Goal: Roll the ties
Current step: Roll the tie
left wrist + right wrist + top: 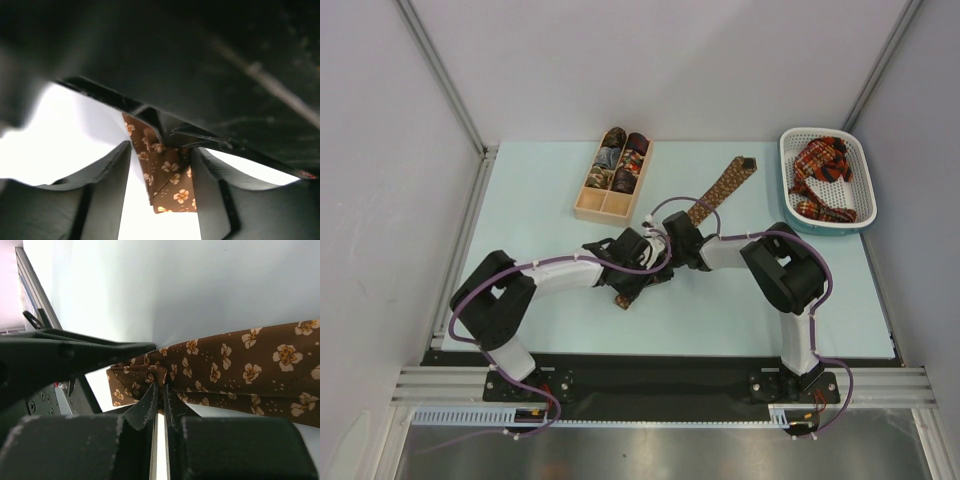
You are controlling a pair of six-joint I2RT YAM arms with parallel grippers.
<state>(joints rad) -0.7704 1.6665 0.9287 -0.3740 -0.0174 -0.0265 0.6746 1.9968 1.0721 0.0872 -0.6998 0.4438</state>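
Note:
A brown tie with a small gold flower pattern [725, 186] lies diagonally across the table, and its near end sticks out under the arms. My right gripper [667, 250] is shut on a bunched fold of the tie [225, 367], and the right wrist view shows its gripper [161, 388] pinching the fabric. My left gripper [638, 276] is open. In the left wrist view the left gripper [161, 152] straddles the tie's folded end [170, 180], which rests against the right finger [210, 195] with a gap beside the left finger [100, 185]. The two grippers almost touch.
A light wooden divided box [590, 208] with several rolled ties stands at the back, left of centre. A white perforated basket [788, 165] with red plaid ties [822, 175] stands at the back right. Metal frame rails border the table.

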